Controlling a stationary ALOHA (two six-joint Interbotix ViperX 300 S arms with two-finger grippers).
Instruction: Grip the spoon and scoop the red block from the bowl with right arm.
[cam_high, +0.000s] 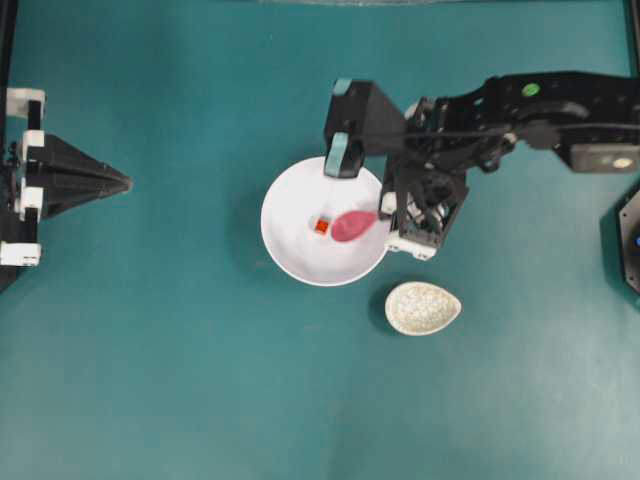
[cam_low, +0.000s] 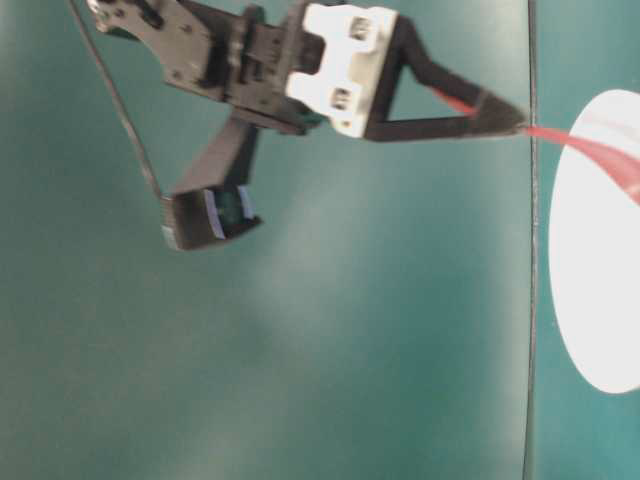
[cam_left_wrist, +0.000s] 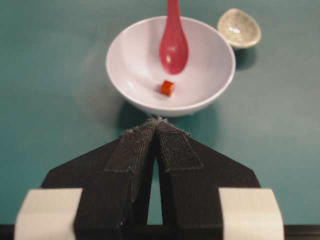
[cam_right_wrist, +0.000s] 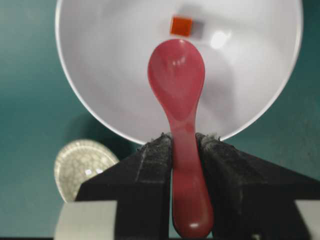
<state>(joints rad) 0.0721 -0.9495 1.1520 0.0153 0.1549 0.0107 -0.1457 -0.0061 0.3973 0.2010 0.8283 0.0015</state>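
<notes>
Right wrist view showed the right gripper (cam_right_wrist: 184, 145) pinching the spoon (cam_right_wrist: 176, 80) by its handle, scoop held over the bowl (cam_right_wrist: 100, 75) just short of the red block (cam_right_wrist: 181, 26).

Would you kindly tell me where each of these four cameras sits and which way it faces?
Overhead: above the table, looking straight down; left pincer at the left edge, right arm reaching to the bowl.
Table-level: low beside the table, facing the right pincer gripping the spoon.
Left wrist: on the left arm, facing the bowl past its shut pincer.
Right wrist: on the right arm, looking along the spoon at the red block.
Shared: both wrist views show bowl, spoon, block and the speckled dish.
</notes>
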